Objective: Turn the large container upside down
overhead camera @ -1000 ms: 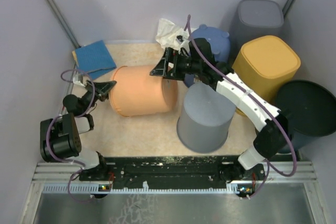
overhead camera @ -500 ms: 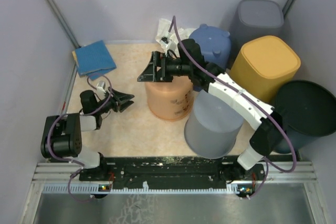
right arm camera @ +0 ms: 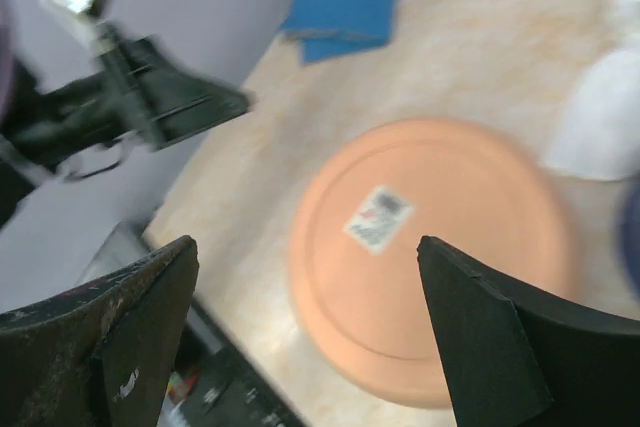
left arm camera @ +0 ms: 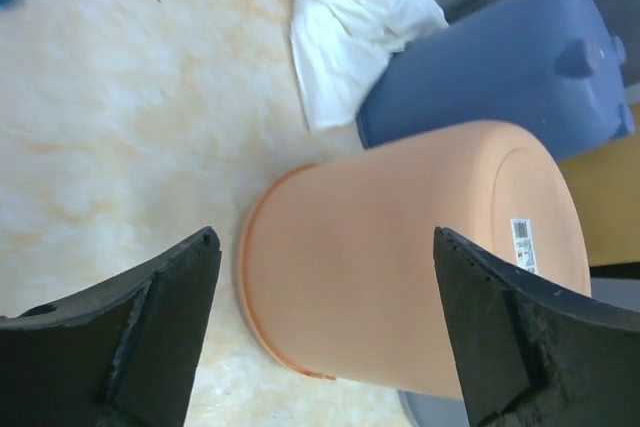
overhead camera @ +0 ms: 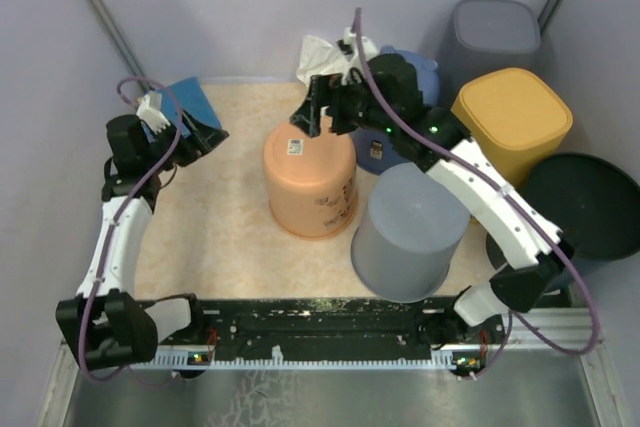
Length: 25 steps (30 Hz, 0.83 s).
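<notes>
Soft, even light falls on my bench (overhead camera: 225, 247) with faint shadows. My right wrist view is blurred; the others are sharp.

Two black fingers (left arm camera: 160, 327) stand spread wide apart, touching nothing. Between them sits the orange container (left arm camera: 400, 277), rim on the beige tabletop (left arm camera: 120, 97), labelled base facing up. Beyond lie a crumpled white cloth (left arm camera: 350, 17) and a blue bin (left arm camera: 500, 72).
</notes>
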Tool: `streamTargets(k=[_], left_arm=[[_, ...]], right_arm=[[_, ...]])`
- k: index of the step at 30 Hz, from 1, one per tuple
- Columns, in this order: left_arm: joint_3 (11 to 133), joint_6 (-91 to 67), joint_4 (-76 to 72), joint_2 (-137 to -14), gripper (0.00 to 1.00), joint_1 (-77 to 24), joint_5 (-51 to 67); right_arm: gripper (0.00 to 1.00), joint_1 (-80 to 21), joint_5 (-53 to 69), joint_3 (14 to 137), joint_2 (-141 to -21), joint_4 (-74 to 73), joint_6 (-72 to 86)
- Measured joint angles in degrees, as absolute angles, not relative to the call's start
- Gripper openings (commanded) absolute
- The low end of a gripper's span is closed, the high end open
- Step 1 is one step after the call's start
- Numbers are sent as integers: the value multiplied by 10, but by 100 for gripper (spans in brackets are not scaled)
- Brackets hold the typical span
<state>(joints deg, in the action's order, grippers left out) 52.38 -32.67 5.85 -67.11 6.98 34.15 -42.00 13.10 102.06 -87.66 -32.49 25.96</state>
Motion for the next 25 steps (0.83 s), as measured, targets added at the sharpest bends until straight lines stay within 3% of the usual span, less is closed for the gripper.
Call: streamTargets(k=[3,11,16,25], left_arm=[[585,-257,138,-644,99,70,299],[642,-157,277,-595,100,70,217],[643,-140,308,-556,100,70,197],[636,-141,305,-496,100,70,184]], right_arm=[[91,-420,-21,1008,-813,-343,211],[92,-420,-437,964,-669,-383,145],[92,-420,-542,885,-588,-397,137],[92,-420,-583,805,-487,-399,136]])
